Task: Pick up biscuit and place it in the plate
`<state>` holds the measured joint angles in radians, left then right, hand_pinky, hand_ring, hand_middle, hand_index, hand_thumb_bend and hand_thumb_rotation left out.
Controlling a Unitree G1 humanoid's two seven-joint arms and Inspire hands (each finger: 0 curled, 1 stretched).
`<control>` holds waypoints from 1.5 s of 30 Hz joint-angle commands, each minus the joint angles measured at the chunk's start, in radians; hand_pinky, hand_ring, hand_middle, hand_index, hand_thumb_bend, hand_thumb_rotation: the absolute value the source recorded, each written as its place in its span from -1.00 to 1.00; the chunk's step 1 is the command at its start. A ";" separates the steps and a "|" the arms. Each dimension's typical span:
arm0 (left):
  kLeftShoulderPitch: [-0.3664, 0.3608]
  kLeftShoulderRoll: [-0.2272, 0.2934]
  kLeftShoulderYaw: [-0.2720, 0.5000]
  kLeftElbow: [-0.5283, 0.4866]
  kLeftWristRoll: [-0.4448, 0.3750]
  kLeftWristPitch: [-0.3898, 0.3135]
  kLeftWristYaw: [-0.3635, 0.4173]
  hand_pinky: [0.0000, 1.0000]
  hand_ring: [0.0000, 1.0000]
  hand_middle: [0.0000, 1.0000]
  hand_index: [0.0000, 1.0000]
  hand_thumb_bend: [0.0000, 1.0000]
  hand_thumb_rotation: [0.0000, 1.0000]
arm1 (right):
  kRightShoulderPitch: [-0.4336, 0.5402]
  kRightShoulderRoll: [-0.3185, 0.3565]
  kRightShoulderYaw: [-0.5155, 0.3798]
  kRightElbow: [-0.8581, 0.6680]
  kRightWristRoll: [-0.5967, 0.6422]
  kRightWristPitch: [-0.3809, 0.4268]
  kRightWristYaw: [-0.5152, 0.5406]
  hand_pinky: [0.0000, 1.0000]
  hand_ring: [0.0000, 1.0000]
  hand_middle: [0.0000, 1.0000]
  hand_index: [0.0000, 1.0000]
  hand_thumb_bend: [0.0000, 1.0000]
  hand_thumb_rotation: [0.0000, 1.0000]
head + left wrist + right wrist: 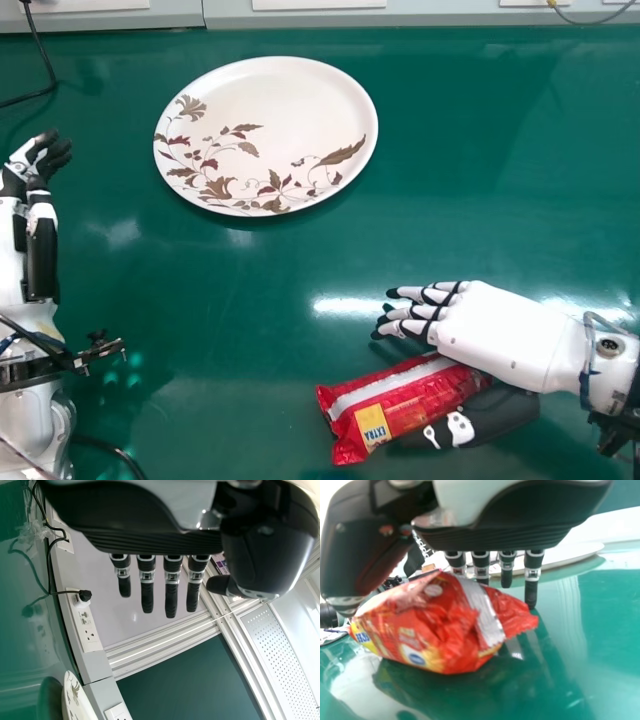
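My right hand (505,330) is at the table's lower right in the head view, fingers straight and open, alongside the red biscuit packet (400,399). The thumb side lies over the packet's right end. In the right wrist view the packet (440,630) is between the thumb and the straight fingers of the right hand (506,570), not gripped. The white oval plate (265,120) with a leaf pattern lies farther back. My left hand (42,165) is at the left edge; its fingers are straight in the left wrist view, where the hand (171,587) shows over the background.
The green table (230,310) spans the head view. Black cables run at the left, by the left arm. A grey panel with sockets (86,622) borders the table's far edge.
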<state>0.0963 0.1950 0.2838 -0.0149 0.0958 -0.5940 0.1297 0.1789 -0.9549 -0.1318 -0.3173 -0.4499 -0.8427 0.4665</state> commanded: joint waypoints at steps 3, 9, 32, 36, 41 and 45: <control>0.034 -0.029 -0.010 0.025 0.003 0.014 0.008 0.97 0.74 0.70 0.75 -0.97 -1.00 | 0.024 0.022 0.057 0.068 -0.090 -0.038 -0.024 0.34 0.60 0.64 0.63 0.98 -0.68; 0.030 -0.029 -0.009 0.013 -0.003 0.024 0.006 0.94 0.73 0.69 0.74 -0.97 -1.00 | 0.012 0.076 0.077 0.159 -0.182 -0.102 -0.173 -0.03 0.23 0.34 0.32 0.58 -0.99; -0.026 -0.006 0.010 0.069 0.009 -0.018 0.021 0.95 0.75 0.71 0.76 -1.00 -1.00 | -0.084 0.082 0.105 0.273 -0.230 -0.172 -0.365 -0.65 -0.26 -0.12 0.02 0.03 -1.00; -0.030 -0.007 0.009 0.067 0.010 -0.012 0.026 0.96 0.76 0.71 0.77 -1.00 -1.00 | -0.094 0.087 0.102 0.281 -0.250 -0.186 -0.395 -0.76 -0.23 -0.11 0.01 0.03 -1.00; -0.024 -0.010 0.006 0.051 0.010 -0.003 0.028 0.99 0.77 0.71 0.77 -1.00 -1.00 | -0.091 0.085 0.091 0.261 -0.241 -0.179 -0.402 -0.84 -0.21 -0.10 0.01 0.02 -1.00; -0.023 -0.011 0.006 0.047 0.010 0.002 0.029 1.00 0.76 0.71 0.76 -1.00 -1.00 | -0.078 0.074 0.077 0.211 -0.185 -0.141 -0.366 -0.86 -0.20 -0.09 0.00 0.03 -1.00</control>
<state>0.0497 0.2062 0.2964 0.0055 0.0988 -0.5948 0.1498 0.0708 -0.8659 -0.0476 -0.0924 -0.6419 -1.0016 0.0697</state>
